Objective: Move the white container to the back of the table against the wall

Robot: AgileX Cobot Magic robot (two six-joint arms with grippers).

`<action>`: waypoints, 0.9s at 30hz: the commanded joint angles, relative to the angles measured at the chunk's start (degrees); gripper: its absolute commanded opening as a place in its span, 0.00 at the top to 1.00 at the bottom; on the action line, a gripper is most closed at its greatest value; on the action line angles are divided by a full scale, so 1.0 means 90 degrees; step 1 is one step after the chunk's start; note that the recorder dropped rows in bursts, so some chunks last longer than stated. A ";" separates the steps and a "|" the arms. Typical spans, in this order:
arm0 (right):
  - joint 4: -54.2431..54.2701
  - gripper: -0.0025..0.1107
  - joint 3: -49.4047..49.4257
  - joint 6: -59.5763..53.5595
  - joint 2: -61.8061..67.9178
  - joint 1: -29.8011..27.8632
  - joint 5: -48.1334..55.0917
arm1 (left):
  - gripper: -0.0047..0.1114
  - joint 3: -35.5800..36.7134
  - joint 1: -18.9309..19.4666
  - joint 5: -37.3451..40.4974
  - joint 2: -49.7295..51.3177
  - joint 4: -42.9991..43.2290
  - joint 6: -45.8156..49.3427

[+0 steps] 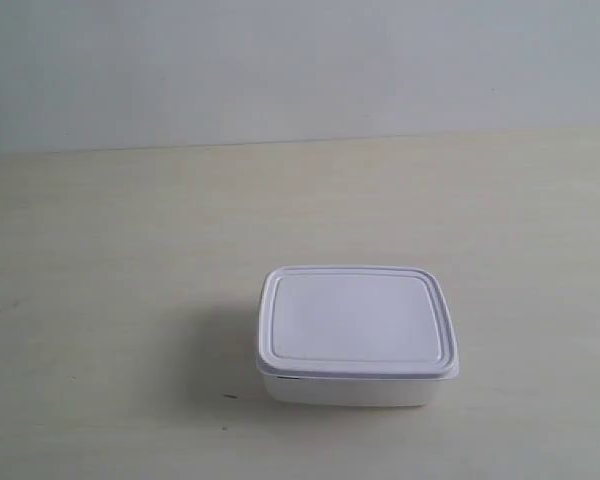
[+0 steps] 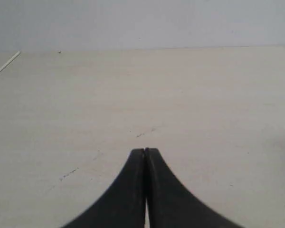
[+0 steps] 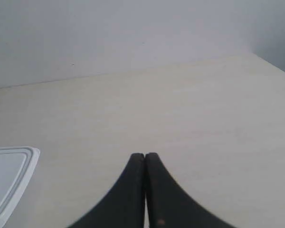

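The white container sits with its lid on, on the pale wood table, toward the near side and well short of the grey-white wall. Neither arm shows in the exterior view. In the right wrist view a corner of the white container lies off to one side of my right gripper, which is shut with nothing in it. My left gripper is shut too, above bare table, and the container is out of that view.
The table meets the wall along a straight line. A few small dark specks mark the wood. In the right wrist view the table's side edge shows in the corner.
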 commanded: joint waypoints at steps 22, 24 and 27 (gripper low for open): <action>-0.0013 0.98 0.0034 -0.0040 -0.0035 0.0021 -0.0032 | 0.96 0.0002 -0.0026 -0.0229 -0.0041 0.0095 0.0618; -0.0013 0.98 0.0034 -0.0040 -0.0035 0.0021 -0.0032 | 0.96 0.0002 -0.0026 -0.0362 -0.0041 0.0095 0.0619; -0.0013 0.98 0.0034 -0.0027 -0.0035 0.0021 -0.0032 | 0.96 0.0002 -0.0026 -0.0852 -0.0041 0.0044 0.0619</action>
